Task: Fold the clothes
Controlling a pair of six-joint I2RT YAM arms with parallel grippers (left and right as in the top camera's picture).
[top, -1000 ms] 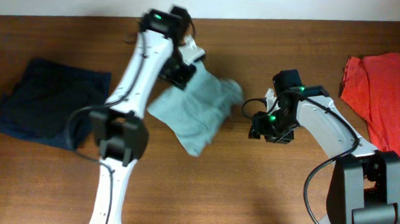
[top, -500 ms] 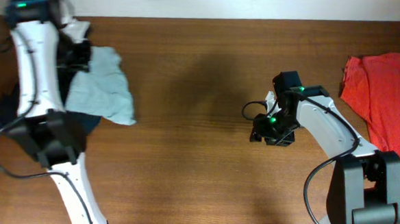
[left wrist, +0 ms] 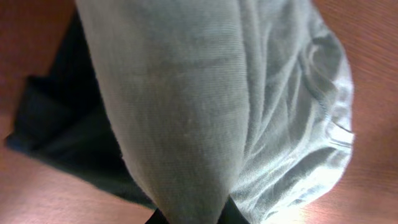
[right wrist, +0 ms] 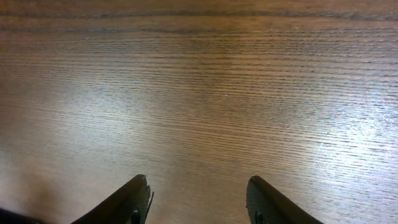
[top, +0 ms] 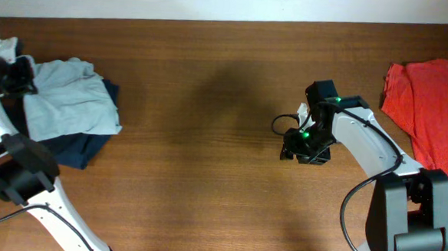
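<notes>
Overhead: my left gripper [top: 20,78] pinched the grey-blue T-shirt [top: 71,106] over the navy garment [top: 73,150], seemingly to stack them; right gripper [right wrist: 198,190] hung open.

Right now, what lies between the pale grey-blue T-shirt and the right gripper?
Nothing: the overhead view shows only bare wooden table between the T-shirt and the right gripper.

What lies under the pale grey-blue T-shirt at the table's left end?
A dark navy garment, showing past the T-shirt along its robot-side and right edges. How much of it lies beneath is covered.
</notes>
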